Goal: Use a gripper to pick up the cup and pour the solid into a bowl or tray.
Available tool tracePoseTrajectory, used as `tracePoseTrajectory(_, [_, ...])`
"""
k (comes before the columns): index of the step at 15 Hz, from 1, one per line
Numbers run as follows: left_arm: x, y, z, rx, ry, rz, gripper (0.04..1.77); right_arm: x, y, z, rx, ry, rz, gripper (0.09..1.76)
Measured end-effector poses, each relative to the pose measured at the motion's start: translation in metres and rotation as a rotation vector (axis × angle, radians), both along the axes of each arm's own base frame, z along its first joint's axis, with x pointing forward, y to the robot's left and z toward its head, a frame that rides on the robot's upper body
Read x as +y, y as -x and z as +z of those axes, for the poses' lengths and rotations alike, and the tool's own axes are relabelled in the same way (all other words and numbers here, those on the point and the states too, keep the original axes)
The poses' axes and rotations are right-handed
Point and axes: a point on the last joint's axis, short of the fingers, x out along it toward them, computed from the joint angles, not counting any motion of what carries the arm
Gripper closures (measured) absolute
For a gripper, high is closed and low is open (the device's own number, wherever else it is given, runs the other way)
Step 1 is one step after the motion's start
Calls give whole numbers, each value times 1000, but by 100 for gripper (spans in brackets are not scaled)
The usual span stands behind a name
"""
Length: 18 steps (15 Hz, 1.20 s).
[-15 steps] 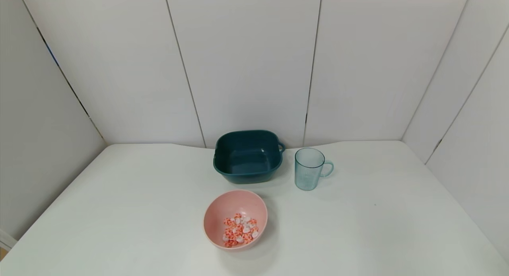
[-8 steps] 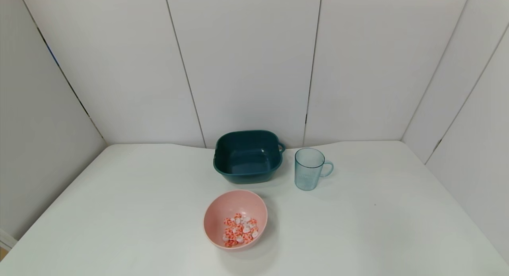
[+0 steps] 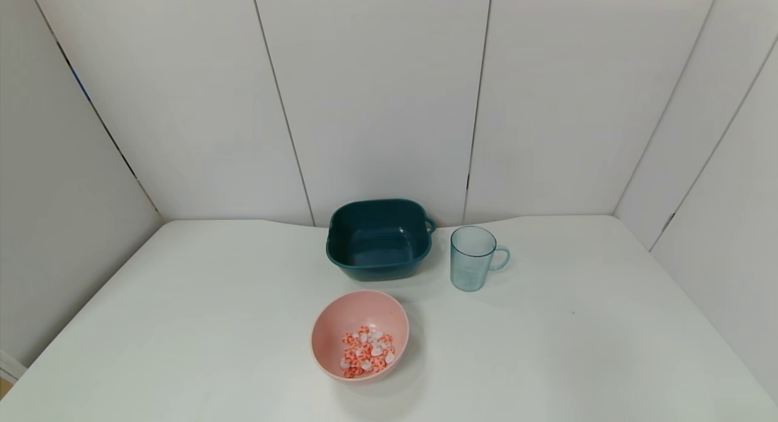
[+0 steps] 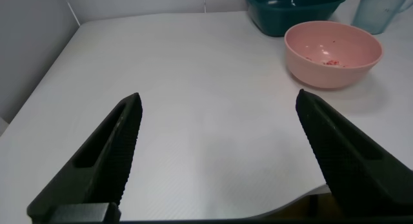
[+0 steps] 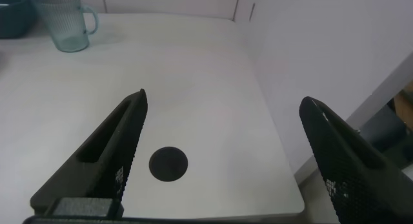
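Nothing has shifted on the tabletop [image 3: 200, 325] since a second ago. The left gripper [image 4: 219, 153] and right gripper [image 5: 222, 153] hang over its near corners, fingers spread wide and empty, out of the head view. The cup [image 3: 473, 258] stands upright beside the teal tub [image 3: 378, 239], seemingly empty. The solid [image 3: 366, 351] lies in the pink bowl [image 3: 340, 331]. White panels wall the tabletop.

Probably a lab test booth: white table [image 3: 213, 325] boxed by plain panels [image 3: 377, 93].

White table [image 3: 200, 325], pink bowl [image 3: 331, 331], teal tub [image 3: 378, 242], blue cup [image 3: 471, 259] upright
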Motion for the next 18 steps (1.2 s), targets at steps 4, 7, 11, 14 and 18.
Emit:
tracePoseTrajectory(4, [0, 0, 0, 0, 0, 0, 9, 1, -3, -15, -23, 0, 40, 14])
tracePoseTrajectory(7, [0, 0, 0, 0, 0, 0, 9, 1, -4, -19, -28, -1, 63, 14])
tracePoseTrajectory(11, [0, 0, 0, 0, 0, 0, 9, 2, -7, -25, -45, -16, 101, 14])
tracePoseTrajectory(14, [0, 0, 0, 0, 0, 1, 9, 3, -9, -32, -12, -51, 125, 14])
tracePoseTrajectory(18, [0, 0, 0, 0, 0, 0, 9, 3, -10, -33, -8, -76, 126, 14])
